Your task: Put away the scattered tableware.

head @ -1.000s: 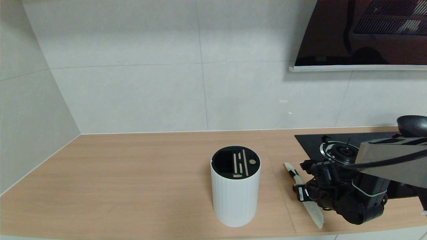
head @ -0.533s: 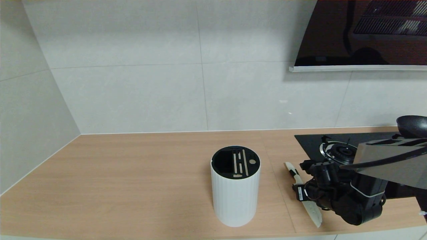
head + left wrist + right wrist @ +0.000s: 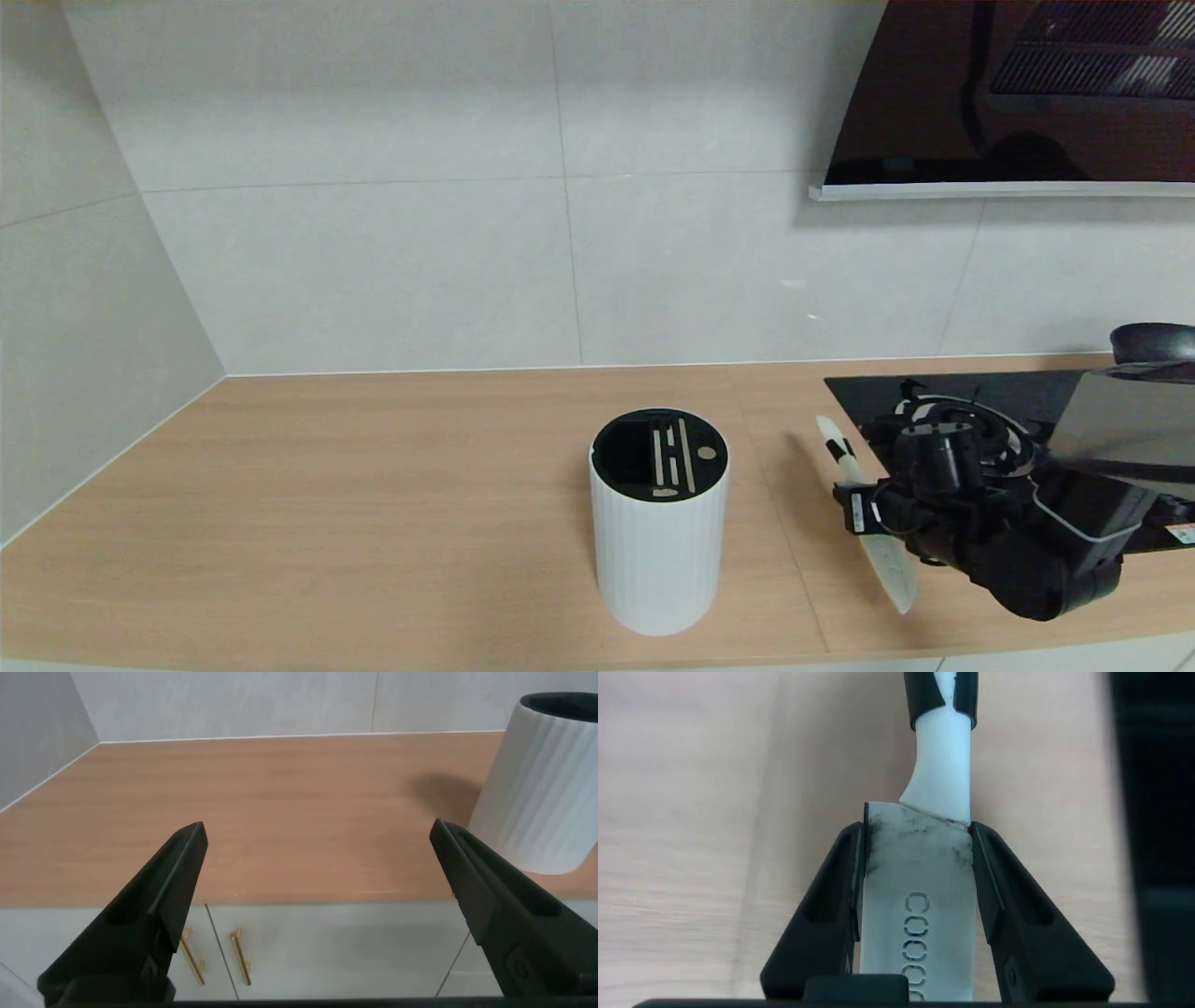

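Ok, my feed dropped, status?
Left gripper open, at counter edge. Right gripper shut on knife blade, right of holder. Nothing between knife and holder.

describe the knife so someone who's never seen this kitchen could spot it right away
Start at the wooden countertop and find the tall white ribbed holder. Between it and the black stove, the right gripper clamps the knife: all white, black band on its handle.

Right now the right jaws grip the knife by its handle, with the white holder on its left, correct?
Not quite. The right wrist view shows the right jaws shut on the knife by its blade, just short of the handle. The white holder is indeed on its left.
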Robot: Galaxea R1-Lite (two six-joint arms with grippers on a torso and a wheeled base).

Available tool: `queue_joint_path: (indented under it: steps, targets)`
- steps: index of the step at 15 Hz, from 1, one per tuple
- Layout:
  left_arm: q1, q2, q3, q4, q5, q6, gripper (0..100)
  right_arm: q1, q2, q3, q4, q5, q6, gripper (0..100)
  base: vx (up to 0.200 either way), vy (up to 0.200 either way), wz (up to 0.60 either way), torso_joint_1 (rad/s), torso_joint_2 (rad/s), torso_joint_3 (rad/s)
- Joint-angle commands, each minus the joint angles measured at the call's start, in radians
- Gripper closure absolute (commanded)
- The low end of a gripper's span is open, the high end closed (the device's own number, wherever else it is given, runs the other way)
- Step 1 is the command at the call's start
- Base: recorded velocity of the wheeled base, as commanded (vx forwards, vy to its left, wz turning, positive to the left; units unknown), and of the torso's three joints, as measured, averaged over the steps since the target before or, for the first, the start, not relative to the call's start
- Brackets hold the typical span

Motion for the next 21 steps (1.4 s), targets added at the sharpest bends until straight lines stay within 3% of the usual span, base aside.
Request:
queue_joint_path:
  steps: [1, 3, 5, 8, 10, 12, 14, 15, 16, 17, 18, 19, 21]
  targets:
    - [0.0, 0.0, 0.0, 0.0, 0.001, 0.001, 0, 0.024, -0.12, 0.035, -0.001, 0.002, 0.0, 100, 0.0, 0.0, 0.0, 0.0, 0.0, 0.0]
    - [0.0, 0.0, 0.0, -0.003, 0.001, -0.01, 0, 0.047, -0.18, 0.049, 0.016, 0.003, 0.0, 100, 0.0, 0.0, 0.0, 0.0, 0.0, 0.0]
    - [0.0, 0.0, -0.084, 0.006, -0.019, -0.013, 0, 0.073, -0.315, 0.055, 0.093, 0.003, 0.0, 100, 0.0, 0.0, 0.0, 0.0, 0.0, 0.0]
    - [-0.006, 0.109, -0.207, 0.089, -0.226, -0.033, 0, 0.122, -0.462, 0.017, 0.169, 0.008, 0.0, 100, 0.0, 0.0, 0.0, 0.0, 0.0, 0.0]
    - [-0.015, 0.351, -0.348, 0.088, -0.364, -0.061, 0, 0.14, -0.52, -0.065, 0.242, 0.011, 0.0, 100, 0.0, 0.0, 0.0, 0.0, 0.0, 0.0]
    - [-0.021, 0.637, -0.509, 0.08, -0.47, -0.062, 0, 0.197, -0.548, -0.166, 0.335, 0.025, 0.0, 100, 0.0, 0.0, 0.0, 0.0, 0.0, 0.0]
    - [-0.034, 0.911, -0.65, 0.075, -0.487, -0.062, 0, 0.263, -0.551, -0.235, 0.343, 0.058, 0.0, 100, 0.0, 0.0, 0.0, 0.0, 0.0, 0.0]
    - [-0.067, 1.039, -0.705, 0.042, -0.486, -0.065, 0, 0.294, -0.554, -0.246, 0.347, 0.065, 0.0, 100, 0.0, 0.0, 0.0, 0.0, 0.0, 0.0]
    - [-0.109, 1.126, -0.725, -0.029, -0.484, -0.093, 0, 0.324, -0.559, -0.235, 0.346, 0.063, 0.0, 100, 0.0, 0.0, 0.0, 0.0, 0.0, 0.0]
    - [-0.118, 1.137, -0.727, -0.043, -0.484, -0.101, 0, 0.329, -0.56, -0.232, 0.344, 0.063, 0.001, 100, 0.0, 0.0, 0.0, 0.0, 0.0, 0.0]
    - [-0.216, 1.236, -0.725, -0.182, -0.481, -0.196, 0, 0.356, -0.552, -0.218, 0.34, 0.068, 0.003, 100, 0.0, 0.0, 0.0, 0.0, 0.0, 0.0]
    - [-0.321, 1.33, -0.713, -0.328, -0.473, -0.348, 0, 0.406, -0.536, -0.22, 0.338, 0.066, 0.003, 100, 0.0, 0.0, 0.0, 0.0, 0.0, 0.0]
    - [-0.396, 1.405, -0.69, -0.507, -0.456, -0.538, 0, 0.447, -0.528, -0.214, 0.338, 0.061, 0.005, 100, 0.0, 0.0, 0.0, 0.0, 0.0, 0.0]
